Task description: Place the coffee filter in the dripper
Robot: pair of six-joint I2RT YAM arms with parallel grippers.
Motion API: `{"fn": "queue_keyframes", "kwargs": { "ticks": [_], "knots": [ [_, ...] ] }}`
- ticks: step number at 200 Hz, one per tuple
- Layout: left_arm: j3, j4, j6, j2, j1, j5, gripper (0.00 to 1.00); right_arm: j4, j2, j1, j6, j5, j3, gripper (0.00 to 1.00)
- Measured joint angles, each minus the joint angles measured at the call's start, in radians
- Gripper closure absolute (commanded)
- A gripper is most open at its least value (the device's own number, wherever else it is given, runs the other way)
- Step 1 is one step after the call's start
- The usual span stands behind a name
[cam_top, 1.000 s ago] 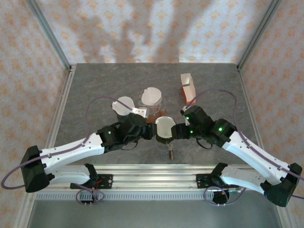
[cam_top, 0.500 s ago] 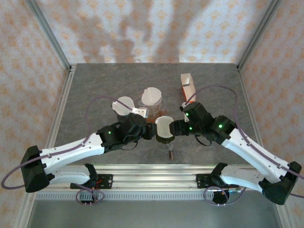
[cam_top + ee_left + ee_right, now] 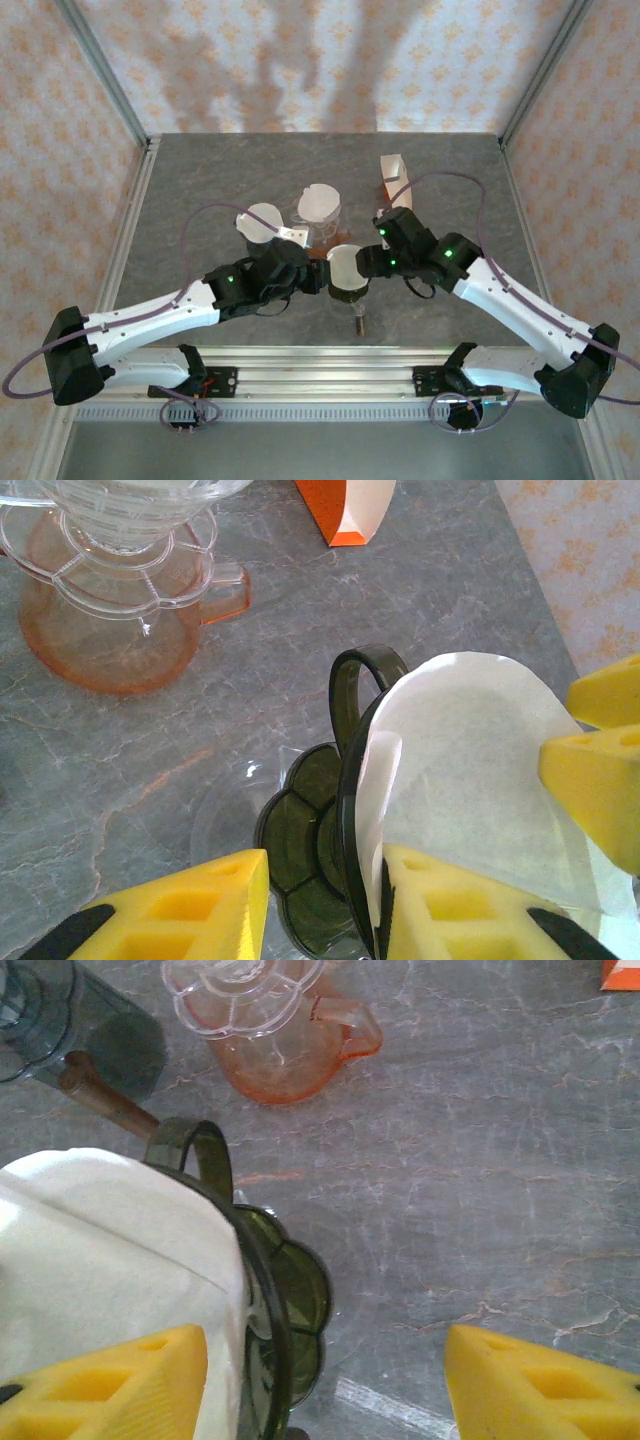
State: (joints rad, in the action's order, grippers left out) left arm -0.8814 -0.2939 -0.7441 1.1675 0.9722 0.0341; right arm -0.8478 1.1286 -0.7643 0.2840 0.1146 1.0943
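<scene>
A grey marbled worktop (image 3: pixel 200 180) lies between patterned walls. Near its front middle, the white coffee filter (image 3: pixel 470 760) sits inside the tilted dark green dripper (image 3: pixel 300 850). The left pincer (image 3: pixel 325 900) is clamped across the dripper's wall. The right pincer (image 3: pixel 325 1360) is spread wide, one pad (image 3: pixel 110 1385) against the filter. A pink glass jug (image 3: pixel 280 1050) stands just behind.
</scene>
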Motion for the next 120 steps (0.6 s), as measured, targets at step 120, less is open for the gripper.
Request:
{"fn": "queue_keyframes", "kwargs": {
  "ticks": [120],
  "knots": [
    [0.0,-0.004,0.005,-0.015,-0.006,0.007,0.5,0.015,-0.08,0.004,-0.009,0.093,-0.066,0.46]
  ]
}}
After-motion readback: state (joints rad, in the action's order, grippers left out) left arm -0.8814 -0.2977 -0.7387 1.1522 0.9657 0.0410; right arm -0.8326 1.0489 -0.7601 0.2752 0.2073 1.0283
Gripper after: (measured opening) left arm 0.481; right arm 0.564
